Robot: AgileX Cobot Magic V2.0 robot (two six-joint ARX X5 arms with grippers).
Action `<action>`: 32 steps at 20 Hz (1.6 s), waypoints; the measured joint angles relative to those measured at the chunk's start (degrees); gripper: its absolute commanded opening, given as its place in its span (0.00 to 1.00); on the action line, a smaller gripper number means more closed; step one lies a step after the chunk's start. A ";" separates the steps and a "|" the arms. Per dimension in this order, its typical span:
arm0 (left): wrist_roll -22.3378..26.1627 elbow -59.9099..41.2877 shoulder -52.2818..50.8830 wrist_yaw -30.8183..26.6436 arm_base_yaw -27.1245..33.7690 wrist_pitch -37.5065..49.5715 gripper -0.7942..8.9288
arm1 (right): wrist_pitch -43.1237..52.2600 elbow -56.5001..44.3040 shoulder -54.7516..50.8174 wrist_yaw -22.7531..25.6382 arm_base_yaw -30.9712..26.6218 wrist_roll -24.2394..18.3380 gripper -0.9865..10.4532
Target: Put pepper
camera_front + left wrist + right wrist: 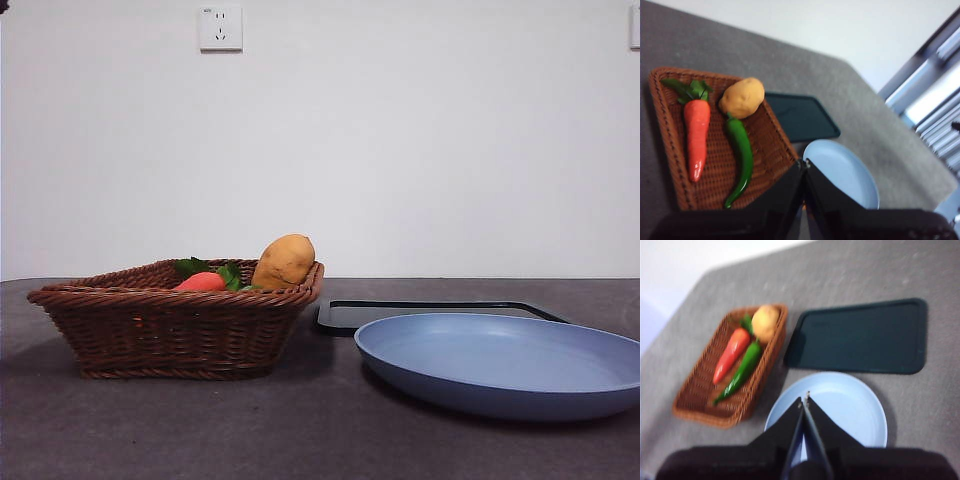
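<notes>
Front view: we see a brown wicker basket (170, 330) at left, a blue plate (500, 365) at right and a black tray (430, 312) behind the plate, all on a grey table (300, 430); no arm is at work here.
Pepper: the pepper (740, 157) lies flat inside the basket (670, 130); we find it betw. the carrot (696, 137) and the basket wall on the tray side, stem end touching the potato (742, 97). From the front it is hidden below the rim.
Other veg: the carrot (200, 283) w/ green leaves and the potato (284, 261) show above the rim in the front view; the potato leans at the corner nearest the tray.
Left gripper: the left gripper (805, 165) hangs above the table near the basket's edge and the plate (845, 172); we see its jaws pressed together, holding nothing.
Right gripper: the right gripper (804, 401) hangs over the plate (850, 405), well apart from the pepper (740, 372); jaws closed tip to tip, empty.
Tray: the tray (860, 337) sits just beside the basket (700, 405), apart from the plate; that view is blurred.
</notes>
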 measured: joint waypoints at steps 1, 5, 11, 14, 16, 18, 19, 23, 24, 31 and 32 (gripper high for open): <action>1.90 1.75 1.42 0.04 -0.15 -2.03 0.09 | -2.54 1.92 1.33 0.00 0.55 -1.68 0.09; 11.78 9.46 6.73 -0.22 -1.62 -13.68 0.09 | -12.11 8.48 6.54 0.07 2.78 -8.81 0.09; 24.76 16.26 9.60 -9.07 -4.11 -26.88 0.09 | -21.86 10.97 9.79 4.11 3.69 -15.50 0.09; 25.57 16.26 9.60 -9.44 -4.15 -26.84 0.12 | -21.77 10.97 9.81 4.66 3.69 -15.78 0.13; 25.49 16.26 9.60 -9.44 -4.15 -26.82 0.32 | -21.24 10.97 9.81 4.66 3.69 -15.72 0.24; 25.07 16.26 9.60 -10.16 -4.15 -26.67 0.49 | -20.26 10.97 9.81 4.63 3.69 -15.08 0.35; 25.00 16.26 9.60 -10.54 -4.15 -26.67 0.49 | -20.11 10.97 9.84 4.63 3.69 -14.40 0.37; 24.79 16.26 9.60 -10.56 -4.15 -26.67 0.49 | -20.11 10.97 10.99 4.70 3.69 -12.98 0.37; 24.48 16.26 9.60 -10.51 -4.15 -26.67 0.49 | -20.11 10.97 11.56 4.74 3.69 -12.66 0.37; 23.89 16.26 9.60 -10.47 -4.15 -26.67 0.49 | -16.61 10.97 21.70 4.94 3.69 -11.43 0.37; 23.89 16.26 9.60 -10.45 -4.15 -26.67 0.49 | -15.76 10.99 24.28 4.94 3.69 -11.32 0.37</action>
